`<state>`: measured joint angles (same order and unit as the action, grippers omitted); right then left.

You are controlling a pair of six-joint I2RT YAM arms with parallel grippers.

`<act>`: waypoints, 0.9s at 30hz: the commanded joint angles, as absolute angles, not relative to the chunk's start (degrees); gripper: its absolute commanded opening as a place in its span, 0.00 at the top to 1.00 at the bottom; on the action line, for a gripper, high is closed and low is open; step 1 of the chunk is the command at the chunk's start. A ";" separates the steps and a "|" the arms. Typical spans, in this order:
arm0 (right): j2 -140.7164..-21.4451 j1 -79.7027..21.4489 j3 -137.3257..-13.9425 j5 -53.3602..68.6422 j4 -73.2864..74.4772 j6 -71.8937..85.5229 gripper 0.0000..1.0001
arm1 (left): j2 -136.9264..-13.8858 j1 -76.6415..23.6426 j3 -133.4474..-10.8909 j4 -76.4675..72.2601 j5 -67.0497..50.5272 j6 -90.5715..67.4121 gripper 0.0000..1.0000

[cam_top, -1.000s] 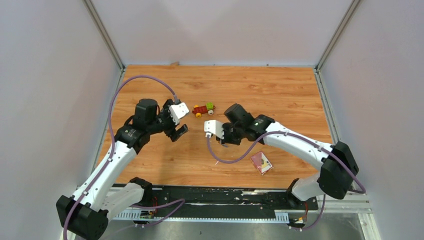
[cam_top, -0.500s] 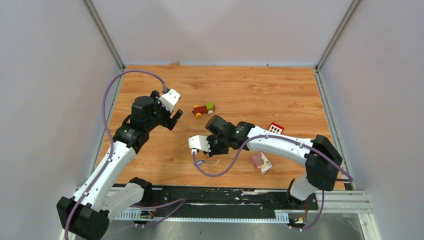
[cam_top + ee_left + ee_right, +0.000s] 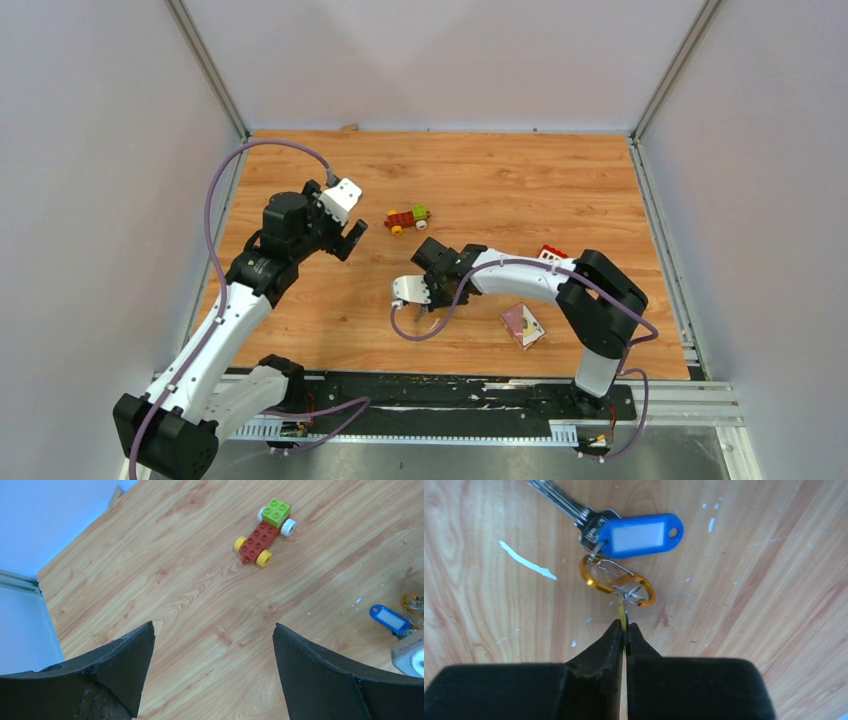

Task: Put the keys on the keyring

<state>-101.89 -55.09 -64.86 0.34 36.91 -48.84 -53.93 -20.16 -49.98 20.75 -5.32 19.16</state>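
One yellow key point(image 3: 622, 611) clenched in right jaws touches the keyring point(image 3: 650, 591); white-labelled blue key point(image 3: 639, 534) beside it; left jaws gaping.

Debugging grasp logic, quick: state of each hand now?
Left hand: open, empty.
Right hand: closed on thin brass-coloured metal strip touching the gold wire keyring.

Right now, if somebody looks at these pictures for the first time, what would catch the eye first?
First, the right arm's fingers, pinched on a thin yellowish piece that touches the gold keyring beside the blue-tagged key, near the middle of the table. Next, the red-and-green toy car farther back, with the left arm's fingers open to its left.
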 commanded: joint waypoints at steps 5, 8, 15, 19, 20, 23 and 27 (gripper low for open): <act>-102.73 -52.07 -65.19 -5.01 38.08 -51.36 1.00 | -52.68 -19.95 -49.57 20.14 -7.02 20.46 0.06; -102.43 -50.84 -64.34 -6.02 38.05 -51.86 1.00 | -52.84 -19.95 -49.48 20.13 -7.48 20.70 0.05; -102.45 -49.25 -64.15 -7.03 38.19 -52.19 1.00 | -53.34 -19.95 -49.13 19.84 -8.52 20.68 0.05; -103.81 -48.58 -64.51 -7.93 38.07 -52.32 1.00 | -53.21 -19.95 -49.17 20.15 -8.65 21.11 0.04; -104.21 -48.48 -64.58 -8.35 37.99 -52.44 1.00 | -53.16 -19.95 -49.15 20.28 -8.76 21.22 0.04; -105.01 -48.01 -64.77 -9.14 37.74 -52.47 1.00 | -53.04 -19.95 -49.19 20.75 -9.28 21.74 0.04; -105.67 -47.15 -65.03 -9.42 37.39 -51.98 0.99 | -53.08 -19.95 -49.02 21.78 -11.16 22.80 0.03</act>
